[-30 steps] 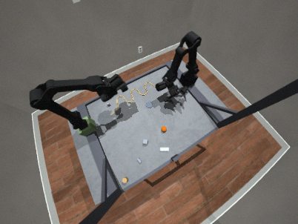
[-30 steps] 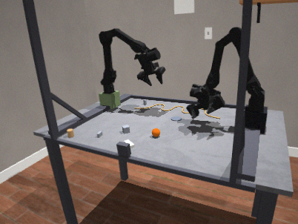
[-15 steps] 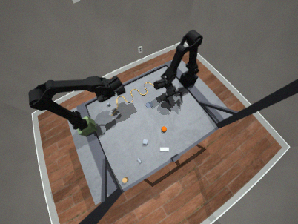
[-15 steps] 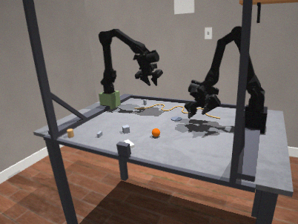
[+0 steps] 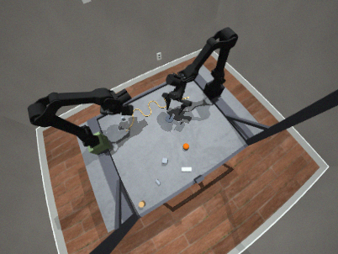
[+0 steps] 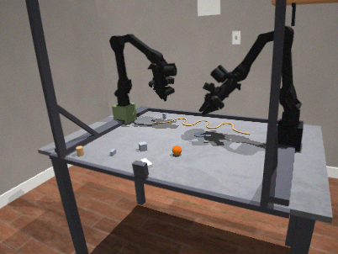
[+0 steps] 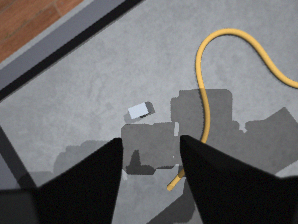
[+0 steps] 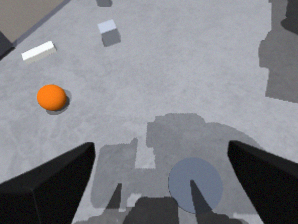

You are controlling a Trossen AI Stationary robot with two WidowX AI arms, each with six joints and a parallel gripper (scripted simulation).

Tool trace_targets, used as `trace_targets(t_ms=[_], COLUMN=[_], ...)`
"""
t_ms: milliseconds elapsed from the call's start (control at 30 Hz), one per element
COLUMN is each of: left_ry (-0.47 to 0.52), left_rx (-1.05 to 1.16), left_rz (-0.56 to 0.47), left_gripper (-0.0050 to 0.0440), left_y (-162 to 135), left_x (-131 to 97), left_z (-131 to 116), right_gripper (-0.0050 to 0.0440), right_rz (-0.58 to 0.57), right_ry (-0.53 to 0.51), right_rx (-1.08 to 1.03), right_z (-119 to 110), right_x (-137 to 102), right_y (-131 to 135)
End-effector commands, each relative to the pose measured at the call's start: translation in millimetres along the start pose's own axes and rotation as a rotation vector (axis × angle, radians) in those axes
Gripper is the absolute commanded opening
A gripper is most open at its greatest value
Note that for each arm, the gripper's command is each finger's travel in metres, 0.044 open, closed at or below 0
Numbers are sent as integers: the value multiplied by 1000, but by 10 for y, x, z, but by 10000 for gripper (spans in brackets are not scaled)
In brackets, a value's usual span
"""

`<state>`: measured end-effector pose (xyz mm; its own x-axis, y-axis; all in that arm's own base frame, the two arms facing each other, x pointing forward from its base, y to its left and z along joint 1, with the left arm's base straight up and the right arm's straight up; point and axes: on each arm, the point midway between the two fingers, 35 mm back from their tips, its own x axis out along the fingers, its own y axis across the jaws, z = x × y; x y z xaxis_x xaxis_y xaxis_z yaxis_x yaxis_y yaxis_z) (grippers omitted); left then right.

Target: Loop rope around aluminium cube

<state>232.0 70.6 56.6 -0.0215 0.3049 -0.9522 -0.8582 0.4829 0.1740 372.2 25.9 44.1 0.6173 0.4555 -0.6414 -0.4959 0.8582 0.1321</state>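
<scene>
- Nearest the overhead view, the left pincer [image 5: 127, 110] [image 6: 165, 97] [image 7: 151, 143] is partly open and holding nothing, seemingly poised for the rope's end.
- Small grey block [image 5: 123, 119] [image 6: 164, 115] [image 7: 138, 110], perhaps one steel parallel: near the worktop's [image 5: 139, 168] [image 6: 210, 168] [image 7: 75, 75] [image 8: 175, 75] back left corner, outside any loop.
- Yellow rope [image 5: 147, 115] [image 6: 190, 125] [image 7: 205, 110]: wavy along the back edge, enclosing nothing.
- Second small block [image 5: 158, 182] [image 6: 113, 152] [image 8: 104, 2], then grey cube [image 5: 165, 161] [image 6: 143, 146] [image 8: 109, 33]: towards the front edge, so the loop must reach or they must move.
- Right pincer [image 5: 175, 111] [image 6: 203, 113] [image 8: 161, 145]: wide, bare, probably readied for grasping.

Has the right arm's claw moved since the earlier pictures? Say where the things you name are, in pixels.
Yes. In the outside view, the right claw [image 5: 174, 112] [image 6: 204, 113] [image 8: 161, 145] has moved up and left, away from its black base [image 6: 298, 144].
</scene>
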Motion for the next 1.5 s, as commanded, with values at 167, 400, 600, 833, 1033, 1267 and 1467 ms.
trace_targets(t_ms=[167, 400, 600, 833, 1033, 1267, 1467], left_ry=[40, 91, 129, 145, 162, 110, 107], left_rx=[222, 408, 631, 828, 1035, 1180, 1209], left_rz=[-82, -121, -182, -233, -276, -309, -313], left_gripper=[160, 160, 160, 160, 160, 160, 160], left_y=[78, 109, 160, 181, 233, 170, 161], left_x=[112, 271, 412, 517, 674, 769, 828], left_z=[15, -14, -38, -24, -66, 35, 11], right_gripper=[400, 400, 400, 400, 400, 400, 400], right_rz=[-473, -647, -707, -704, -699, -699, -699], right_ry=[-186, -288, -333, -318, -312, -312, -312], right_rx=[161, 256, 290, 295, 293, 293, 293], right_z=[733, 954, 1044, 991, 973, 973, 973], right_x=[-606, -970, -1115, -1077, -1061, -1061, -1061], right_y=[-878, -1155, -1247, -1242, -1235, -1235, -1235])
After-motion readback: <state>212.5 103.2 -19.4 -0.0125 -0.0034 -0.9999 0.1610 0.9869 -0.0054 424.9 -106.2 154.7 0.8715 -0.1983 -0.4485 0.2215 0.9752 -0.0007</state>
